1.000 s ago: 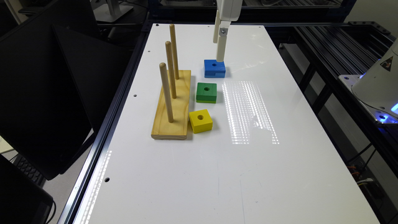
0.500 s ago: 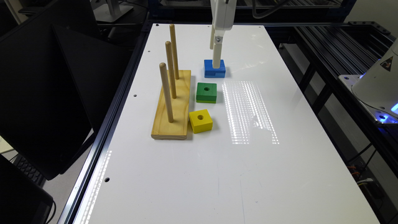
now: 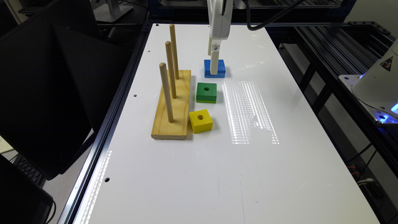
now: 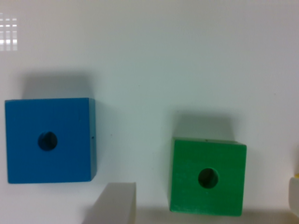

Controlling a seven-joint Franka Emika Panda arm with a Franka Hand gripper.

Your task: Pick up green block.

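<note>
1. Green block [image 3: 206,92] sits flat on the white surface [image 3: 279,174], between the blue block [image 3: 215,68] and the yellow block [image 3: 201,120], just beside the wooden peg base [image 3: 174,105]. Hole faces up.
2. Gripper [image 3: 214,67] hangs low in front of the blue block in the exterior view, above the green one.
3. As a judgement: a descent from this position would come down around the green block, and the right piece gets picked. Cause: the gripper is about centred over the green block.
4. Risk: the green block's near neighbours and the peg base leave little room, so a wide approach could nudge the yellow block or knock a peg [image 3: 166,90].
5. Wrist view: green block [image 4: 208,176] and blue block [image 4: 49,140] lie well apart, with one pale finger [image 4: 114,205] at the frame edge between them and a pale sliver at the far edge, possibly the other finger.
6. Fingers: judged spread wide, to either side of the green block, holding and touching nothing.
</note>
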